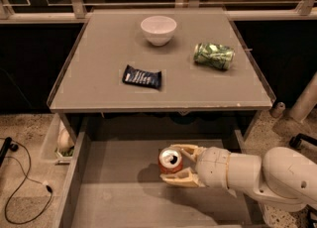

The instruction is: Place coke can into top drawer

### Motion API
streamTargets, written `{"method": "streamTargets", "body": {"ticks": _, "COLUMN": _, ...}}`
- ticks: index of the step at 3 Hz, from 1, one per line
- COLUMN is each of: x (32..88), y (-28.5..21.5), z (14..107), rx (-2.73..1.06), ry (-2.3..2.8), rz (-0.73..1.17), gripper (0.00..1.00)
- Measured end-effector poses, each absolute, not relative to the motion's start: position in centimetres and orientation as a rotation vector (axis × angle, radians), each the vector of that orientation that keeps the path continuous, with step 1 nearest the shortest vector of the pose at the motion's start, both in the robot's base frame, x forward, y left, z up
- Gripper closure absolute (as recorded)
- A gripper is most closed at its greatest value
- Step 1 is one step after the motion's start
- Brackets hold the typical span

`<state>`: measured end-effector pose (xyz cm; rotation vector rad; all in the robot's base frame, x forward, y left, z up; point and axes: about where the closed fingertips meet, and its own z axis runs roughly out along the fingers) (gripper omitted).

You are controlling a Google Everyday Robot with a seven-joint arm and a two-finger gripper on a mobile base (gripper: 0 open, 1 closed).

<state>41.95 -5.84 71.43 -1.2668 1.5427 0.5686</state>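
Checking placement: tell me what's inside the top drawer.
The hand holds the coke can over the top drawer, above its bare grey floor; floor under can and arm is hidden.

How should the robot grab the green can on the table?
From above, pinching across its middle: the green can lies on its side, ends left and right. The gripper is busy over the top drawer, shut on the coke can.

Two cans, one bowl, one wrapper

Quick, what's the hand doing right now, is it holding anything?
Hand: closed on the coke can, holding it inside the open top drawer.
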Motion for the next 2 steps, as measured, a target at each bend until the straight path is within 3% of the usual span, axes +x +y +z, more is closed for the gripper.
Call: {"method": "streamTargets", "body": {"ticks": 2, "x": 43.4, "y": -4.6, "z": 65.2, "rx": -1.261, "ry": 1.589, "rz": 0.57, "gripper": 1.0}}
